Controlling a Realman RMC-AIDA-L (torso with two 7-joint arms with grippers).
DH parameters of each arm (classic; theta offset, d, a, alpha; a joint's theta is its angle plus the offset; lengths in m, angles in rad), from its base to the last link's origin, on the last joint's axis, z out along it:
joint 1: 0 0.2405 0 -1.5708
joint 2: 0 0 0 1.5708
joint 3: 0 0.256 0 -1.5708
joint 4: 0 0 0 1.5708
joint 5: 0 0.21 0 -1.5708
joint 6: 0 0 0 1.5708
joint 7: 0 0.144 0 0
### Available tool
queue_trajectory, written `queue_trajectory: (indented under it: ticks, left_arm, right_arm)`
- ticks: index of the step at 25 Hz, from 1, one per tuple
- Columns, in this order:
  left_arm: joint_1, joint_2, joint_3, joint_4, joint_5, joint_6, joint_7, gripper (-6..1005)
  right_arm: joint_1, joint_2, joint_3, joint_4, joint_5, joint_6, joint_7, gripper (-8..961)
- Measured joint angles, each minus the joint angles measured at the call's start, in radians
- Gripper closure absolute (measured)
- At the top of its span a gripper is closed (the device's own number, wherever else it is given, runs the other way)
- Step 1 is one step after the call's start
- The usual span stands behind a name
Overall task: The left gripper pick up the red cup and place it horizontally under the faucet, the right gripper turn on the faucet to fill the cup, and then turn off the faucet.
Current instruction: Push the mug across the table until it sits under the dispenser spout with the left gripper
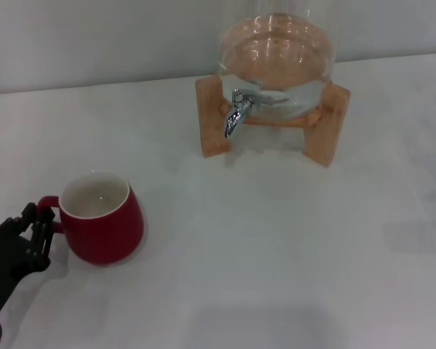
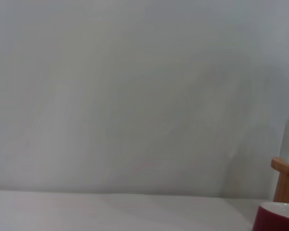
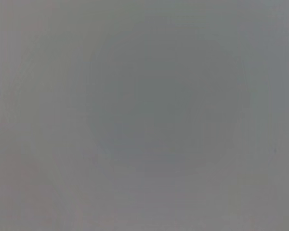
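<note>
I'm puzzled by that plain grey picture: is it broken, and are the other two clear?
Right wrist view: only flat grey, nothing recognisable. Head view: soft, even light; the red cup and chrome faucet read clearly, with bright reflections on the glass jar. Left wrist view: mostly blank wall, the cup cut off at a corner.

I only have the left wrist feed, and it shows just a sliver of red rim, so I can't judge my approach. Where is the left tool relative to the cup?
Observer: The head view shows the left tool right at the loop handle of the red cup, on the cup's left side.
Operator: Is the cup upright?
Observer: Yes, it is upright on the table, and its white inside looks empty.
Operator: And the faucet?
Observer: The faucet is farther back and to the cup's right, with nothing under its spout. The right tool shows in no view.
</note>
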Motion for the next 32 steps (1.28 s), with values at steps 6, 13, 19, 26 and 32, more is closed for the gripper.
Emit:
queue_trajectory:
  ticks: [6, 13, 19, 26, 32]
  left_arm:
    - [-0.023, 0.000, 0.003, -0.012, 0.004, -0.001, 0.000, 811]
    - [-0.041, 0.000, 0.008, -0.013, 0.008, -0.021, 0.000, 811]
    - [-0.059, 0.000, 0.009, -0.016, 0.012, -0.026, 0.004, 811]
    - [-0.090, 0.000, 0.009, -0.034, 0.024, -0.035, 0.001, 811]
    - [-0.123, 0.000, 0.010, -0.039, 0.048, -0.058, 0.000, 811]
  right_arm:
    - [0.000, 0.001, 0.001, 0.000, 0.001, 0.000, 0.002, 78]
    - [-0.001, 0.002, 0.001, 0.001, 0.001, 0.000, 0.003, 78]
    - [0.000, 0.002, 0.001, 0.002, 0.001, 0.000, 0.003, 78]
    - [0.000, 0.002, 0.001, 0.007, 0.001, -0.001, 0.005, 78]
    - [-0.001, 0.003, 0.001, 0.009, 0.001, -0.004, 0.005, 78]
